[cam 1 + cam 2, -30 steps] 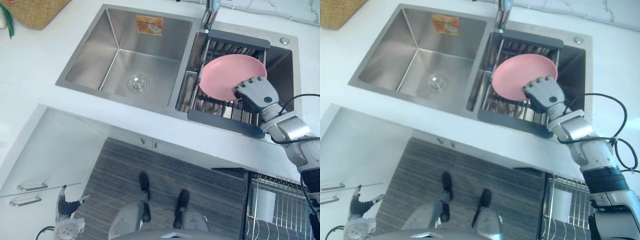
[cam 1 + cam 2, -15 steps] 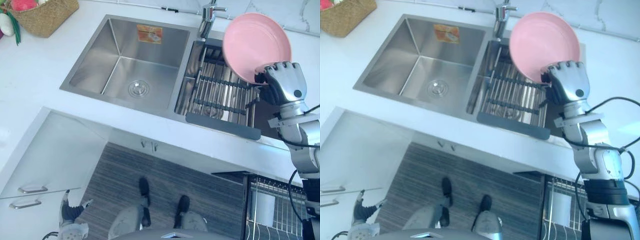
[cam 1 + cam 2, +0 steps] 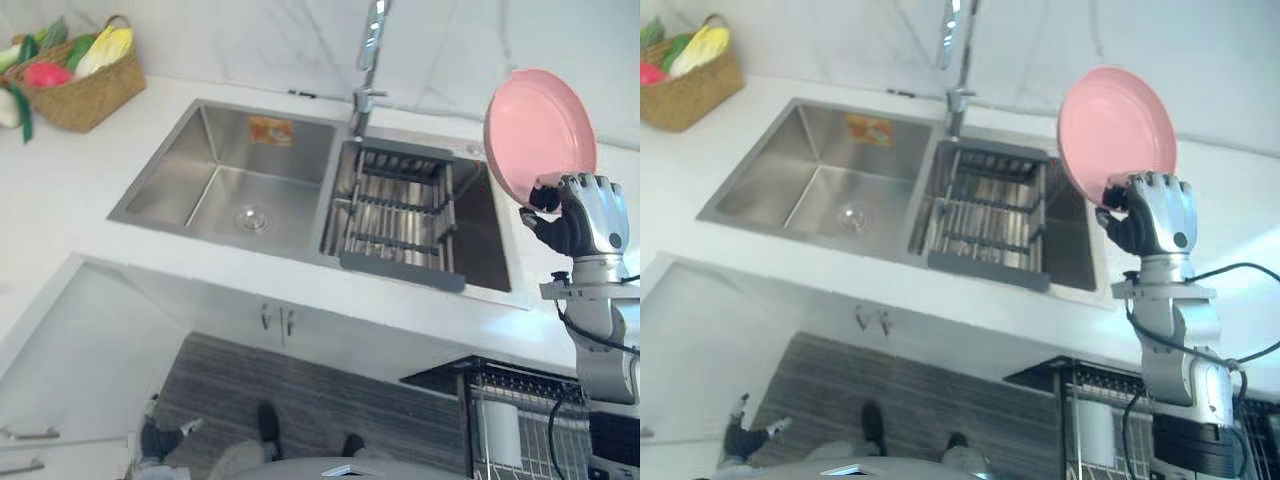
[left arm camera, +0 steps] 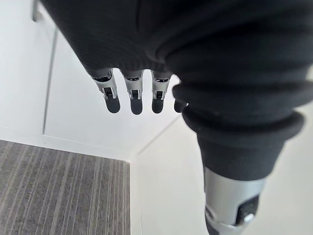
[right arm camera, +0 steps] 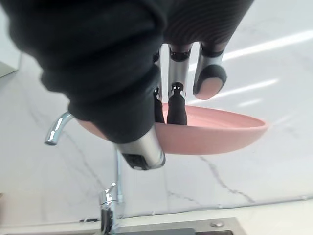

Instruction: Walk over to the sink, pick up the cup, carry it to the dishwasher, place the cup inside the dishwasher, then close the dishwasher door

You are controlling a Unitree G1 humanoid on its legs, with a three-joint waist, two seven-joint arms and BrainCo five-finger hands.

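My right hand (image 3: 587, 214) is shut on the lower rim of a pink plate (image 3: 538, 128). It holds the plate tilted in the air, above the white counter just right of the sink. In the right wrist view the fingers (image 5: 175, 100) curl over the pink plate's (image 5: 215, 135) edge, with the faucet and marble wall behind it. No cup is in sight. My left hand (image 4: 133, 96) hangs low beside a white cabinet front, fingers straight and holding nothing.
A double steel sink (image 3: 228, 172) is set in the white counter, with a dark drying rack (image 3: 400, 212) over its right basin and a tall faucet (image 3: 370, 48) behind. A wicker basket (image 3: 85, 88) of vegetables stands far left. A pulled-out dishwasher rack (image 3: 525, 420) shows lower right.
My right hand has lifted the pink plate off the sink's drying rack, up and to the right. The head camera has tilted up, bringing in the wall and basket.
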